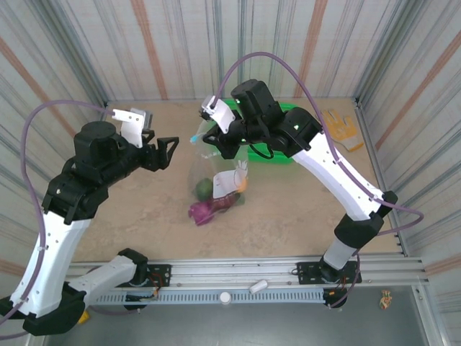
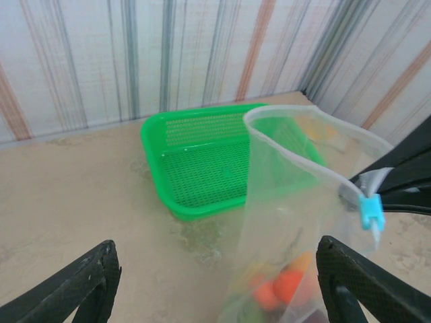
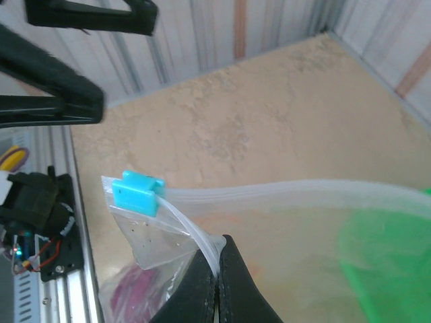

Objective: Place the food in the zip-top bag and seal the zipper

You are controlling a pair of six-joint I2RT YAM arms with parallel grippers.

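My right gripper (image 3: 218, 259) is pressed tight together. It pinches the top edge of the zip-top bag (image 3: 283, 235), just beside the little blue slider (image 3: 138, 193) on the zipper (image 3: 269, 195). The bag hangs down from my pinch with its mouth open. The food (image 1: 212, 204) sits in the bottom of the bag, low by the table (image 1: 144, 209). My left gripper (image 2: 215, 269) is spread wide and holds nothing. It is near the bag. The green tray (image 2: 195, 168) is behind the bag.
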